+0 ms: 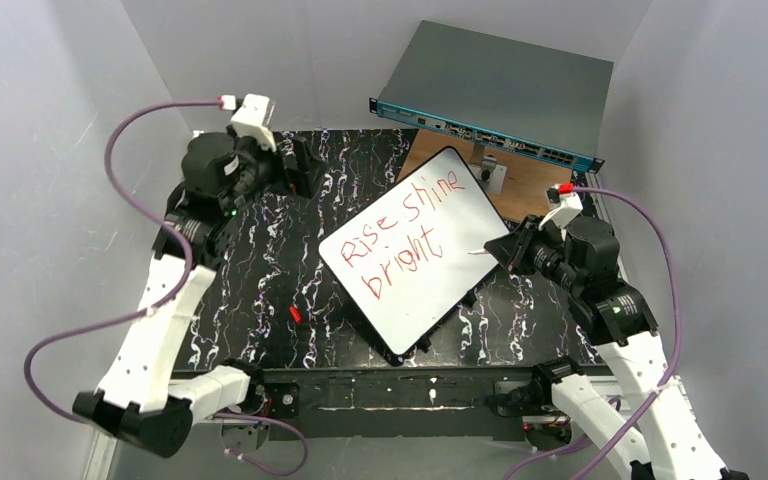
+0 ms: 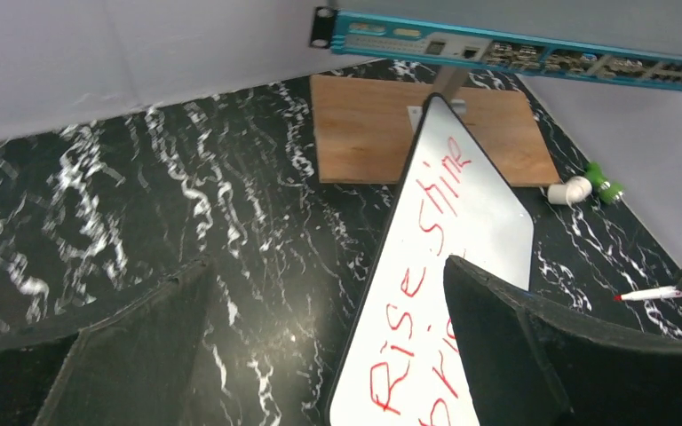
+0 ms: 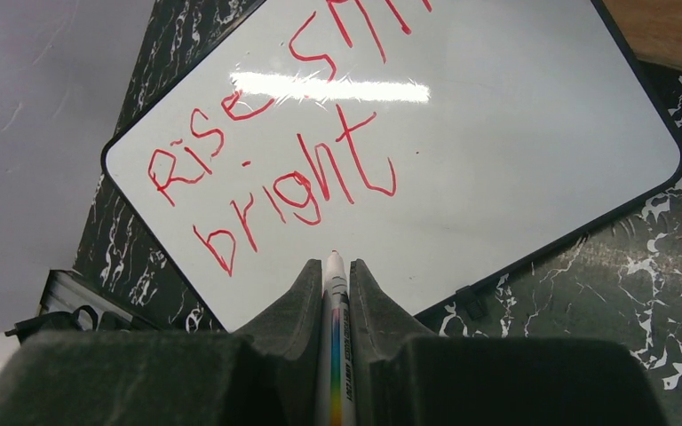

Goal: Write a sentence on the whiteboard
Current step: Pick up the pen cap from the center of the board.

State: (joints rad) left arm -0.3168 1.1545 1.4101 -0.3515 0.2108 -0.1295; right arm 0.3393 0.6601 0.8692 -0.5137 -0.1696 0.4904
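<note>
The whiteboard point(image 1: 430, 290) is lying at an angle on the black marbled counter point(image 1: 260, 280), right of centre, with its far corner overlapping a wooden board point(image 1: 525, 190). The sentence point(image 1: 400, 235) is sitting on it in red letters in two lines – "Rise shine" above, "bright" below.

The right hand point(image 1: 508, 248) is hanging at the whiteboard's right edge, its fingers point(image 3: 306, 302) pressing together on a white marker point(image 3: 335, 355) that is running between them. The marker's tip is pointing at the bare white just past the word "bright"; whether it is touching the surface cannot be told.

The left hand point(image 1: 295, 165) is hovering over the far left part of the counter, well apart from the whiteboard, with its fingers point(image 2: 142, 355) standing wide apart and gripping nothing – the left wrist view is showing counter and a large part of the whiteboard between them.

Above the wooden board, a grey box with a teal front point(image 1: 500, 90) is held up on a metal post. A small red piece point(image 1: 295, 314) is lying on the counter left of the whiteboard, and a white fitting point(image 2: 573, 189) is lying beside a green one point(image 2: 606, 182) near the wooden board's right edge.
</note>
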